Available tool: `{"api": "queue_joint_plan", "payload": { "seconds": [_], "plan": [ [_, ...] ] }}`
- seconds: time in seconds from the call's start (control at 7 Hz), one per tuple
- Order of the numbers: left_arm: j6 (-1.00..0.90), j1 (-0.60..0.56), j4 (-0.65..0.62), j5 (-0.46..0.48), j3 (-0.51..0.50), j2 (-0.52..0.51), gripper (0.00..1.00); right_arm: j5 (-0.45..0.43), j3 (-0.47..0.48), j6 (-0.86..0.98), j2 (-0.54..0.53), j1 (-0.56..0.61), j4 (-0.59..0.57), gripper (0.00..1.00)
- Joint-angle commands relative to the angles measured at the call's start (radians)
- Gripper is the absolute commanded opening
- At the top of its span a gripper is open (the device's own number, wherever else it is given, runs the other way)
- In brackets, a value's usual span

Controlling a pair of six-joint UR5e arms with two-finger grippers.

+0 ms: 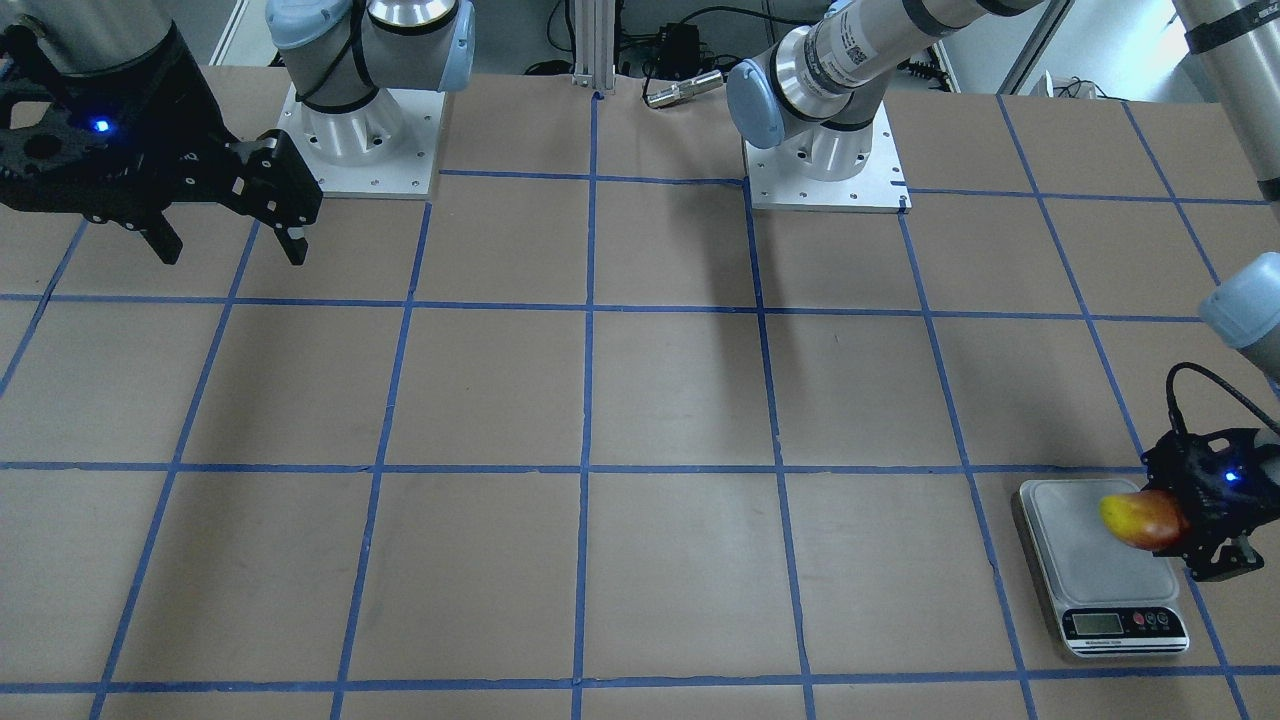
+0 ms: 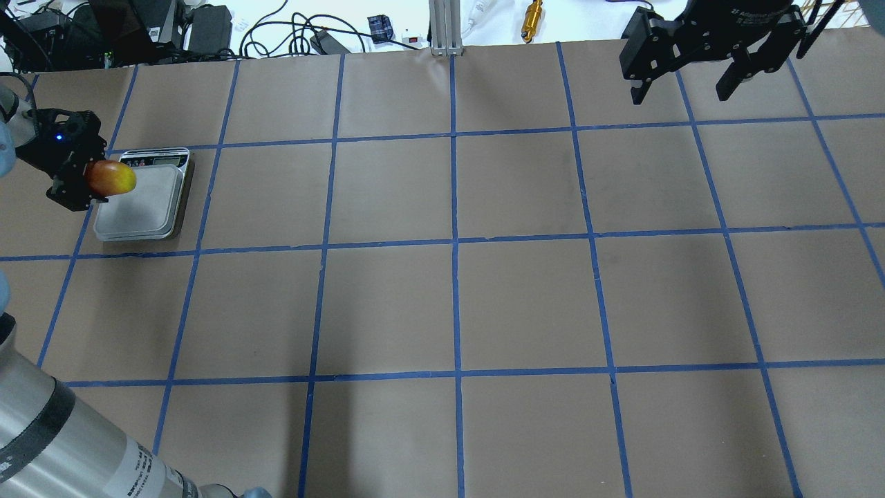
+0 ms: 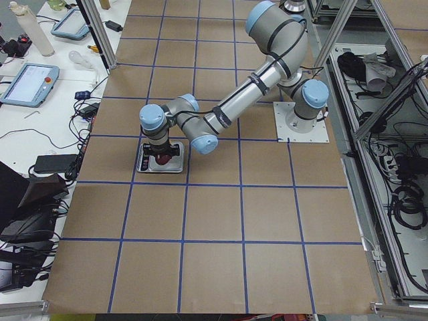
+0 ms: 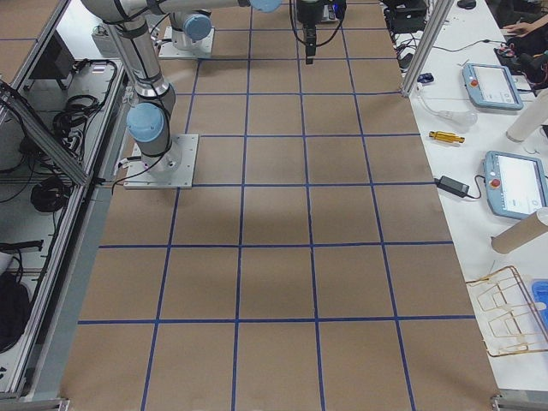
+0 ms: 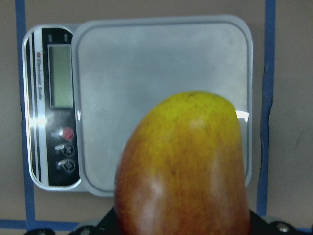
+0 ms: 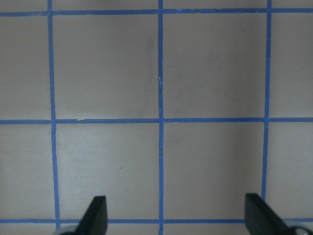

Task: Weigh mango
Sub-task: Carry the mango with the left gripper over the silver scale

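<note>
The mango [image 1: 1138,518], yellow at its tip and red-orange behind, is held in my left gripper [image 1: 1168,522], which is shut on it. It hangs over the grey platform of the kitchen scale [image 1: 1085,575], clear of it. In the overhead view the mango [image 2: 110,178] sticks out of the left gripper [image 2: 88,181] over the scale [image 2: 142,207] at far left. The left wrist view shows the mango [image 5: 183,171] above the scale [image 5: 156,63]. My right gripper [image 2: 679,95] is open, empty, raised far away; its fingers [image 6: 95,215] frame bare table.
The table is brown paper with a blue tape grid [image 2: 454,238]. The scale's display and buttons [image 1: 1125,624] face the operators' side. Both arm bases [image 1: 825,160] stand at the robot's edge. Cables and tools [image 2: 532,14] lie beyond the far edge.
</note>
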State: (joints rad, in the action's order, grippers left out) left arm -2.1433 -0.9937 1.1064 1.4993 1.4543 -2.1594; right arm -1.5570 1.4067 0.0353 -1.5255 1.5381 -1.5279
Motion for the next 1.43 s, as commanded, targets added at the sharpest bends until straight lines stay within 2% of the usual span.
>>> {"api": "queue_joint_plan", "payload": {
  "seconds": [0.0, 0.57, 0.71, 0.86, 1.14, 1.29],
  "plan": [
    [0.005, -0.013, -0.028, -0.01, -0.003, -0.031, 0.0, 0.0, 0.0, 0.0, 0.001, 0.001, 0.0, 1.0],
    [0.007, -0.013, -0.056, -0.013, -0.006, -0.059, 0.0, 0.0, 0.0, 0.0, 0.001, 0.001, 0.0, 1.0],
    [0.008, -0.013, -0.054, -0.013, -0.006, -0.063, 0.35, 0.0, 0.0, 0.0, 0.001, 0.001, 0.0, 1.0],
    [0.008, -0.013, -0.054, -0.027, -0.005, -0.068, 0.75, 0.0, 0.0, 0.0, 0.001, -0.001, 0.0, 1.0],
    [0.011, -0.013, -0.054, -0.047, -0.005, -0.068, 1.0, 0.0, 0.0, 0.0, 0.001, 0.001, 0.0, 1.0],
    [0.013, -0.013, -0.053, -0.045, -0.005, -0.057, 1.0, 0.0, 0.0, 0.0, 0.001, 0.001, 0.0, 1.0]
  ]
}}
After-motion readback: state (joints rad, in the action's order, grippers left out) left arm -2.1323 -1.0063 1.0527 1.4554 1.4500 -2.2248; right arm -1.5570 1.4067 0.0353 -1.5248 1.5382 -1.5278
